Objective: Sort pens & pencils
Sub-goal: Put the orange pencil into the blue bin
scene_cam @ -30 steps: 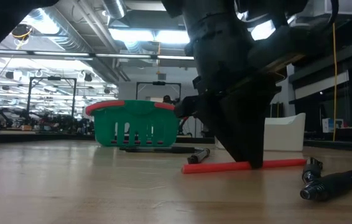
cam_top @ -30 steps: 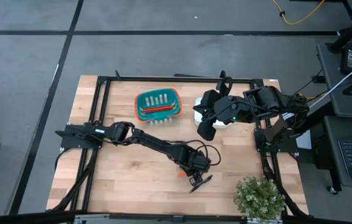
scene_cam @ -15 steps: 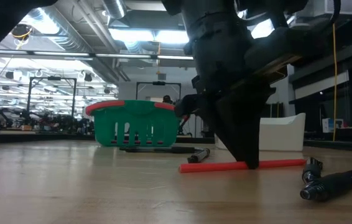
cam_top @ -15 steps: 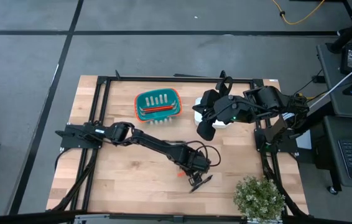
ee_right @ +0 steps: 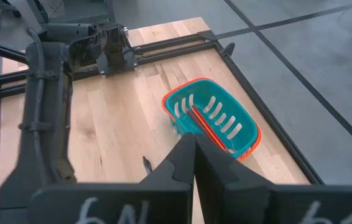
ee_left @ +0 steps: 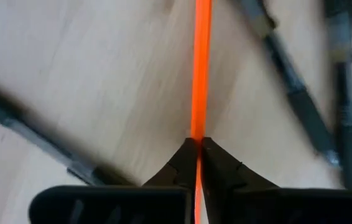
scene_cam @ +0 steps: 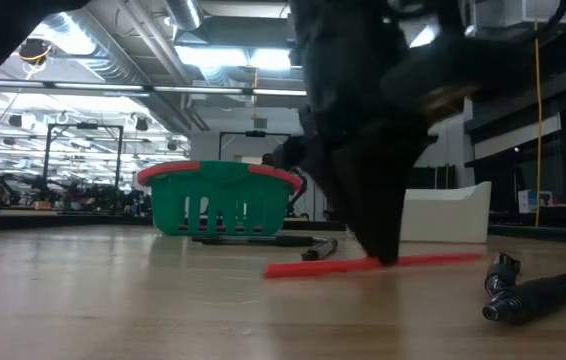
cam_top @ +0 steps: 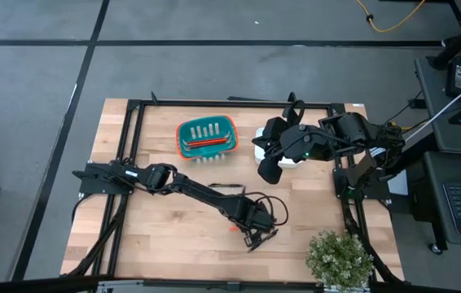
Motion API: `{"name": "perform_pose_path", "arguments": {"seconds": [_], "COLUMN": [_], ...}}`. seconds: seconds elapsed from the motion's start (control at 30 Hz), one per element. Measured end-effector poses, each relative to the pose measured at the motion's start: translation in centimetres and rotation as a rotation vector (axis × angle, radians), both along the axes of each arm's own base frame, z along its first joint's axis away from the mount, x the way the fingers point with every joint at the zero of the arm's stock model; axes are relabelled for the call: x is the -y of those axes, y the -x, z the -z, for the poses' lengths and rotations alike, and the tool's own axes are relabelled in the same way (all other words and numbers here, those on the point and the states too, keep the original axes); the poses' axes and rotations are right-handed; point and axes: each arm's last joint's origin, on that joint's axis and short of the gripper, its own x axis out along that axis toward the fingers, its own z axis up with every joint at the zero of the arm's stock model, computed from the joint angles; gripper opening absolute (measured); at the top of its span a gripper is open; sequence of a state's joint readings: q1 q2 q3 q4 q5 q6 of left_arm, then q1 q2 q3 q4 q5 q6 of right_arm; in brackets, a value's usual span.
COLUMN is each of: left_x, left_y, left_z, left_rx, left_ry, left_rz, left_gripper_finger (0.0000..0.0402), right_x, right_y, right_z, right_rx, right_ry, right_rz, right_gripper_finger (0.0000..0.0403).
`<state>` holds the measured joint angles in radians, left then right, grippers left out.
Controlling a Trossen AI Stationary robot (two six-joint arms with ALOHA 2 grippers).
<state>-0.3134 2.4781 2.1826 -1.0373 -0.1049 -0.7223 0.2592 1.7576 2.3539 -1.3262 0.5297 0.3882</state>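
A thin red-orange pencil (ee_left: 200, 74) lies on the tabletop (cam_top: 157, 236) at lower centre of the high view, pinched by the left gripper (ee_left: 198, 149) fingers. Black pens (ee_left: 300, 106) lie just beside it and could be nudged. The grip looks centred, but the pencil may tilt or slip on the way to the teal basket (cam_top: 206, 138) at upper centre. The right gripper (ee_right: 191, 149) waits, fingers pressed together, above the tabletop's upper right

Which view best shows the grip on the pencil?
The left wrist view: the left gripper is shut on the pencil. The low view shows the pencil under the arm; the high view shows only an end; the right wrist view misses it.
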Motion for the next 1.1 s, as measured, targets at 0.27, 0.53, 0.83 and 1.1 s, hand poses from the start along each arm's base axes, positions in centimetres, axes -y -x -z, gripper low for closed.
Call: {"name": "perform_pose_path", "arguments": {"seconds": [0.27,0.53,0.83,1.1], "left_x": [0.35,0.43,0.58,0.90], "left_y": [0.13,0.11,0.14,0.24], "left_z": [-1.15,-1.20,-1.33,-1.41], "left_rx": [0.018,0.023,0.029,0.032], "left_ry": [-0.045,-0.046,-0.045,-0.045], "left_rz": [-0.002,-0.002,0.000,0.005], "left_gripper_finger": [0.0001,0.0000,0.0000,0.0000], "right_x": [-0.01,-0.01,-0.01,-0.02], "right_y": [-0.05,-0.05,-0.05,-0.06], "right_z": [-0.05,-0.06,-0.06,-0.07], "right_rx": [0.008,0.009,0.009,0.009], "right_ry": [-0.003,-0.003,-0.003,-0.003], "right_rz": [0.001,0.001,0.000,0.000], "right_gripper_finger": [0.0010,0.0010,0.0010,0.0010]}}
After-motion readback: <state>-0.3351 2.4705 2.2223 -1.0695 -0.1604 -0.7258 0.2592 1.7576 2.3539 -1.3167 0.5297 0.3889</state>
